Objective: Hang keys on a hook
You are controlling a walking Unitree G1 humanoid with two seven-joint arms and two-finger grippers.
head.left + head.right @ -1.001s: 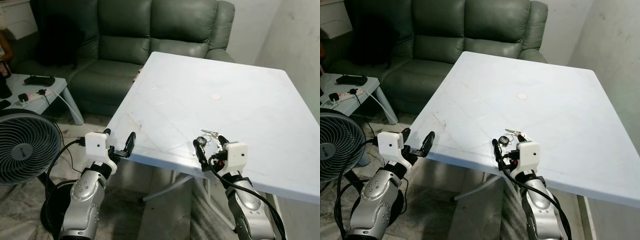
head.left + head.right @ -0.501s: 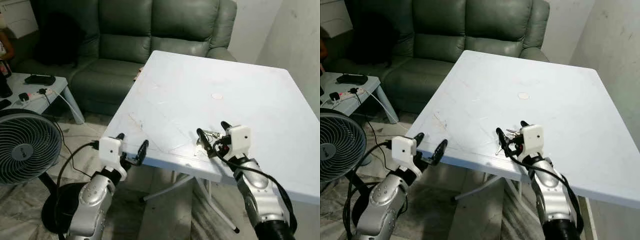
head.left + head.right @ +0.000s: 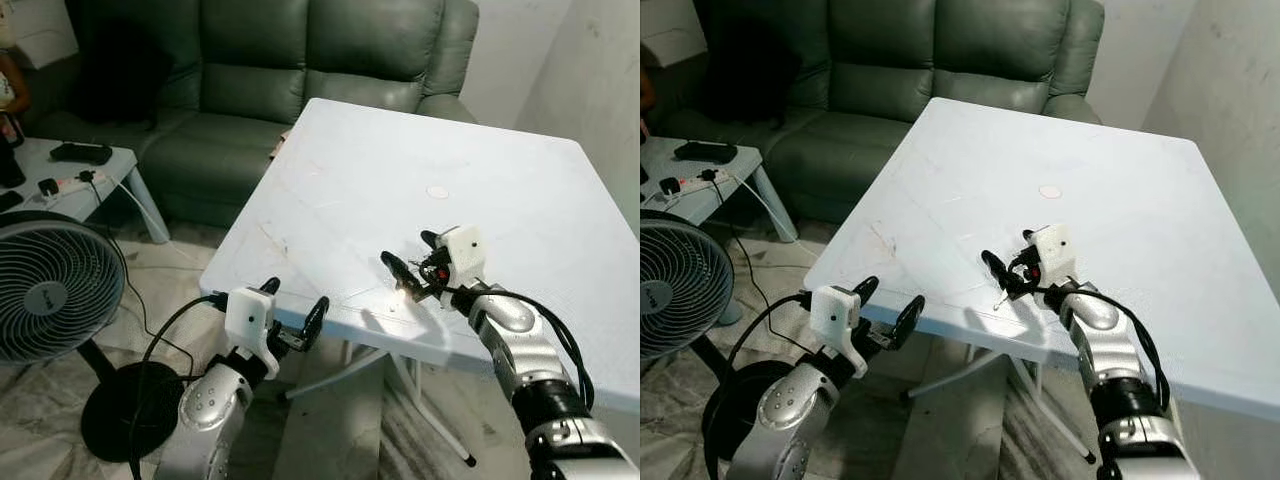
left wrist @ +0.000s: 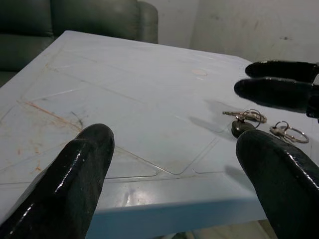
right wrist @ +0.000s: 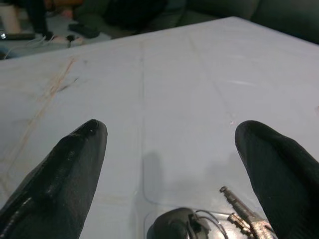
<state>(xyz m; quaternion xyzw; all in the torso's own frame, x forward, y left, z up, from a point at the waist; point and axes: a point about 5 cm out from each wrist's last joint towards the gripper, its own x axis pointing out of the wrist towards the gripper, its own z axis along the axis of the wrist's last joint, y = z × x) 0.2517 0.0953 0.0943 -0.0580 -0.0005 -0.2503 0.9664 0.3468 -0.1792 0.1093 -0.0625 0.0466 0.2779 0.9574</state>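
A bunch of keys [image 4: 243, 122] with a dark fob and metal rings lies on the white table [image 3: 480, 150] near its front edge. My right gripper [image 3: 410, 255] hovers low over the table, open, with the keys [image 5: 178, 225] just below and between its fingers, apart from them. My left gripper [image 3: 293, 300] is open with nothing in it, held just in front of the table's front edge and left of the keys. In the left wrist view the keys lie past my left gripper [image 4: 174, 144], beside the right gripper's fingers [image 4: 279, 92].
A dark green sofa [image 3: 300, 70] stands behind the table. A standing fan [image 3: 50, 290] and a low side table [image 3: 70, 185] with a power strip are on the left. A wall [image 3: 600, 70] runs along the right side. The table's folding legs [image 3: 350, 370] stand beneath.
My right gripper has moved forward from the table's front edge to over the keys. The left gripper has shifted right, closer to the table's edge. The view has shifted a little.
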